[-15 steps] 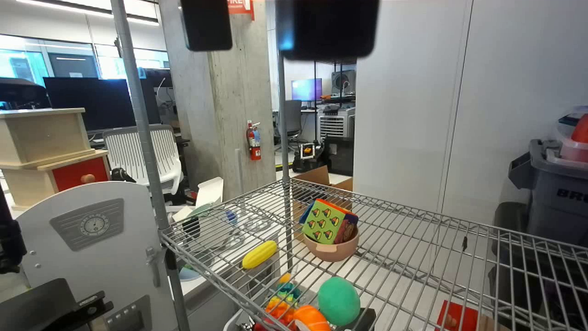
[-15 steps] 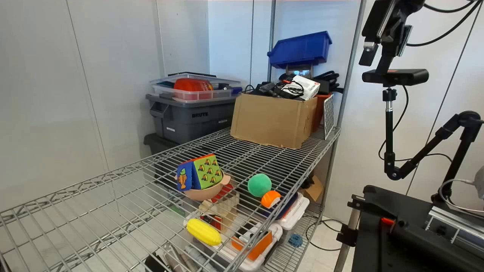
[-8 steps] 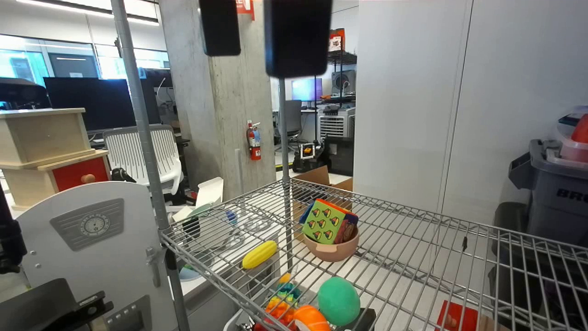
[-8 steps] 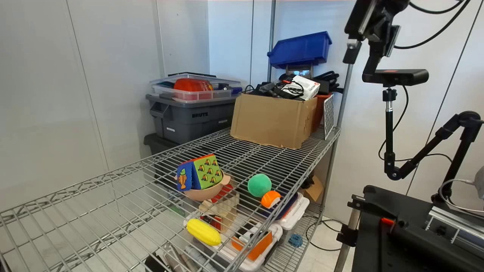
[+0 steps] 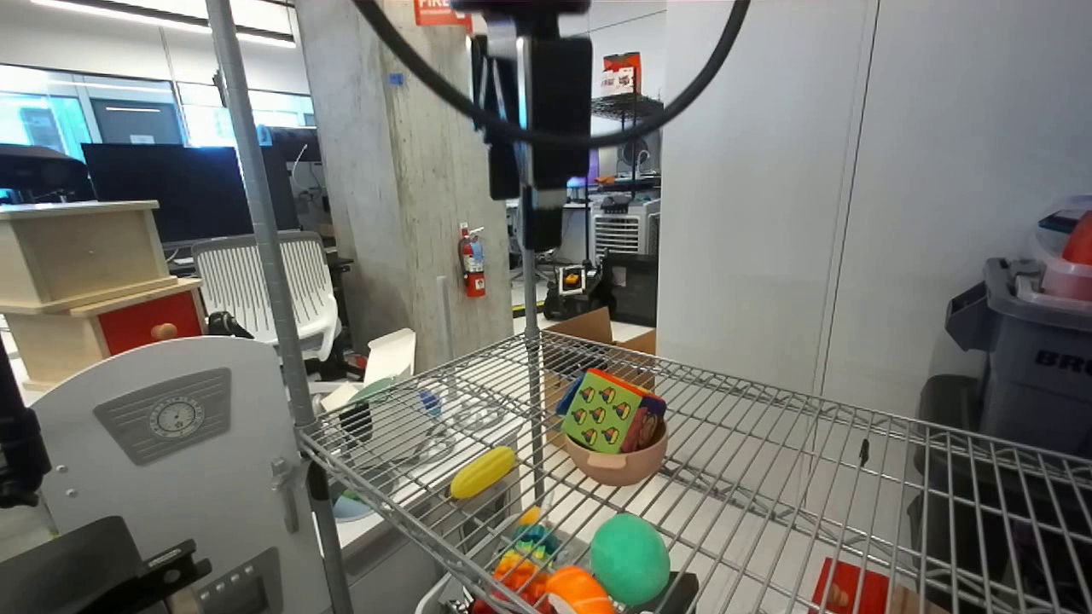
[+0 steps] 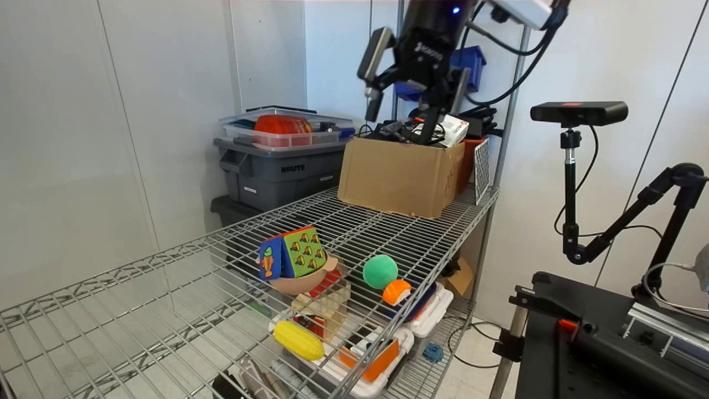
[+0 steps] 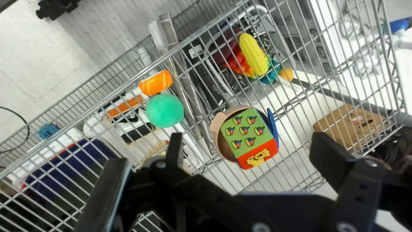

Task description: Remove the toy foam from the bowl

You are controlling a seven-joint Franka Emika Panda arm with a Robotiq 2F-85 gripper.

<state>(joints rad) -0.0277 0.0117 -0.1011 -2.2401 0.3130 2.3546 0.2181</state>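
The foam (image 7: 248,135) is sitting tilted in the bowl (image 7: 221,124), its top rising above it and its blue flap (image 7: 273,128) jutting past one side; the gripper (image 6: 400,119) is hanging well above the rack (image 6: 166,258), fingers (image 6: 374,105) spread wide and holding nothing. The foam is looking light and soft, likely to squash under a modest pinch rather than break, and probably not very slippery. Its raised part is offering the best hold: across the body, one finger to each side, leaving alone the thin flap, which might be folding. Gripping low would be risking the bowl, which could be riding up with it. The bowl is resting inside the rack's edges, with the ball (image 7: 164,110) and the yellow toy (image 7: 253,54) lying apart and the orange toy (image 7: 156,82) lying near an edge. The carton (image 6: 394,177) is standing well apart at one end. The room above the foam is looking open, so a straight lift is suiting it best; sideways, a post (image 5: 260,213) and a cable (image 5: 610,139) are calling for care.
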